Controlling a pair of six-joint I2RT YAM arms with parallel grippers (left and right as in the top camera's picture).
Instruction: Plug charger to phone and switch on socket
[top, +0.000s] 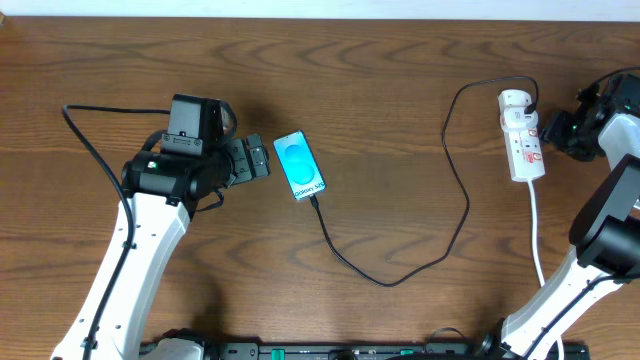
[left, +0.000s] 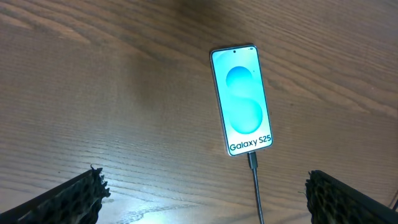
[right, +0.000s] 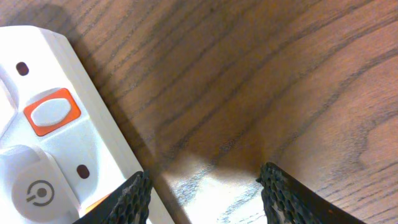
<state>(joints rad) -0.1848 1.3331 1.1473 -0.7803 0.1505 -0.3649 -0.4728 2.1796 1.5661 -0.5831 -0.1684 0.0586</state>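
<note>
Charger (left: 255, 190) tip sits in the bottom of the phone (left: 242, 99), which lies screen-up on the counter (top: 400, 80), so the plugging looks done. The left jaws stand open and empty just beside the phone. The right jaws, also apart and holding nothing, hover beside the socket (top: 522, 135), whose orange switch (right: 51, 112) seems yet to be pressed.

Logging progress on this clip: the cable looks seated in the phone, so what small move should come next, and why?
Probably slide the right gripper sideways over the socket and press its orange switch. The charger already meets the phone at its bottom edge, while the open fingers straddle only table beside the socket, touching nothing.
</note>
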